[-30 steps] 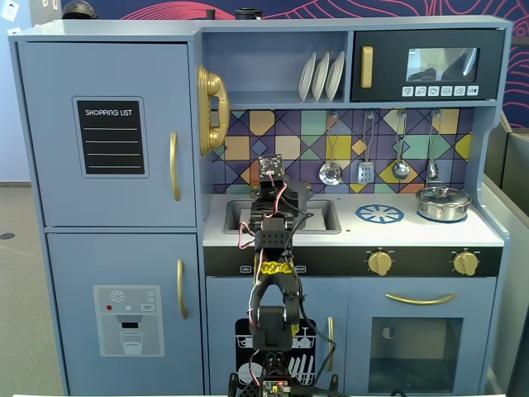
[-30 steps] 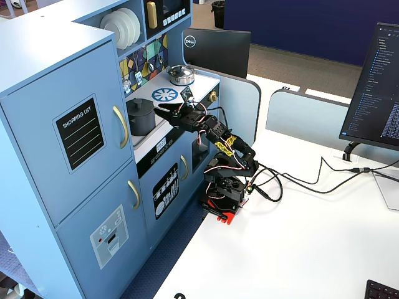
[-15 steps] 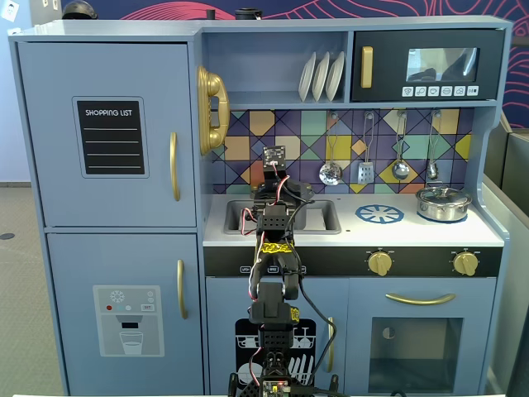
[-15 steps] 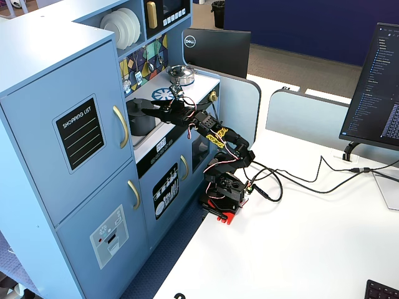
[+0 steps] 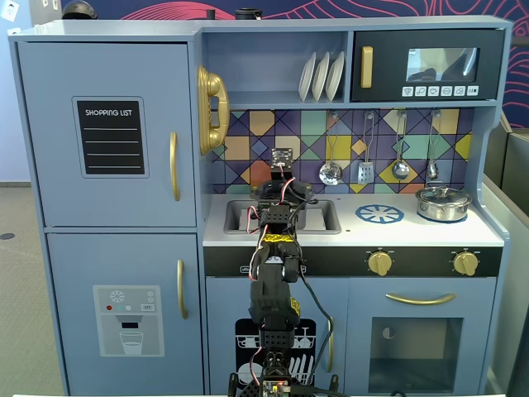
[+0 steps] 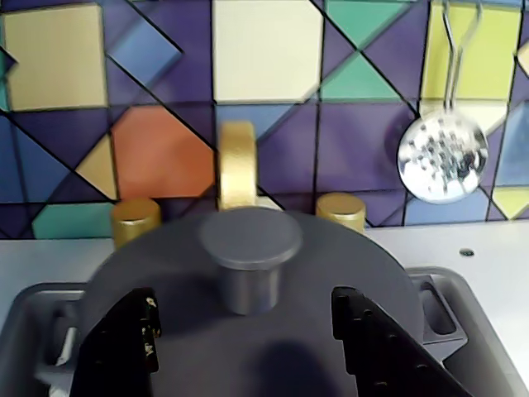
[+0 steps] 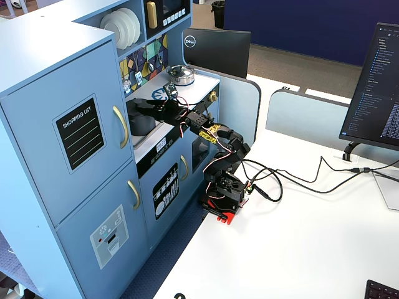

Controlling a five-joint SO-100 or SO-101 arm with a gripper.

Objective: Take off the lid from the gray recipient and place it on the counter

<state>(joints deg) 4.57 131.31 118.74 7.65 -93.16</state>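
Observation:
The dark gray lid (image 6: 355,277) lies on the gray recipient, which sits in the sink (image 6: 33,306). The lid hides nearly all of the recipient in the wrist view. In a fixed view the recipient (image 7: 142,123) shows under my gripper (image 7: 147,107). My gripper (image 6: 244,299) is open just above the lid. Its two black fingers stand left and right of the lid's knob (image 6: 250,244) without touching it. In the front fixed view the arm (image 5: 277,248) covers the pot. The pale counter (image 5: 413,236) with its blue burner print (image 5: 379,214) lies right of the sink.
A shiny steel pot with a lid (image 5: 443,203) stands at the counter's right end. A gold faucet (image 6: 238,161) and two gold taps (image 6: 135,219) rise just behind the lid. Utensils hang on the tiled wall, among them a skimmer (image 6: 441,157).

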